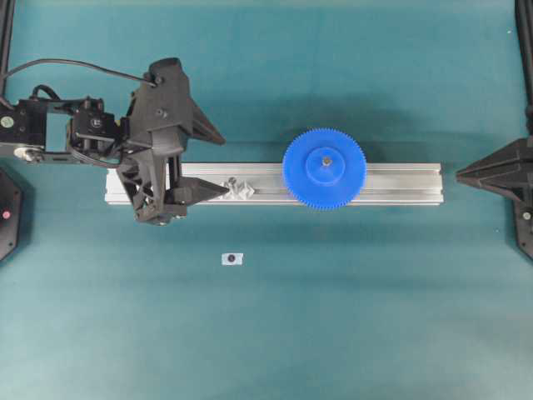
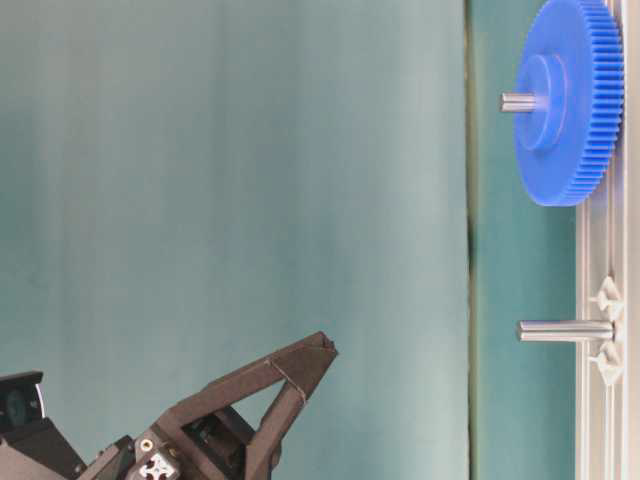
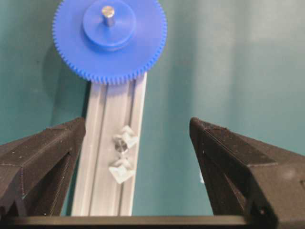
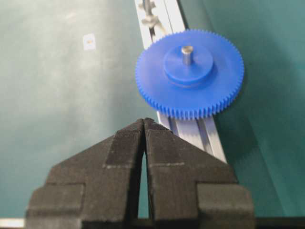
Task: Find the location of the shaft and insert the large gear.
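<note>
The large gear (image 1: 324, 168), bright blue and finely toothed, is seated on the shaft (image 1: 326, 160). The left gripper (image 1: 211, 162) is spread wide, empty. The right gripper (image 4: 144, 123) is closed on nothing.

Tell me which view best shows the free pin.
Table-level: the bare pin shows full length between its clear mounts. Overhead and left wrist see it end-on; right wrist shows only a blur at its top edge.

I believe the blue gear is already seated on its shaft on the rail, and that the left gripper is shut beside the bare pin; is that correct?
Not quite: the left gripper is open, its fingers wide apart on either side of the rail, as the left wrist view shows. The rest holds: the large gear sits on the shaft, and the bare pin stands free between its clear mount pieces.
</note>
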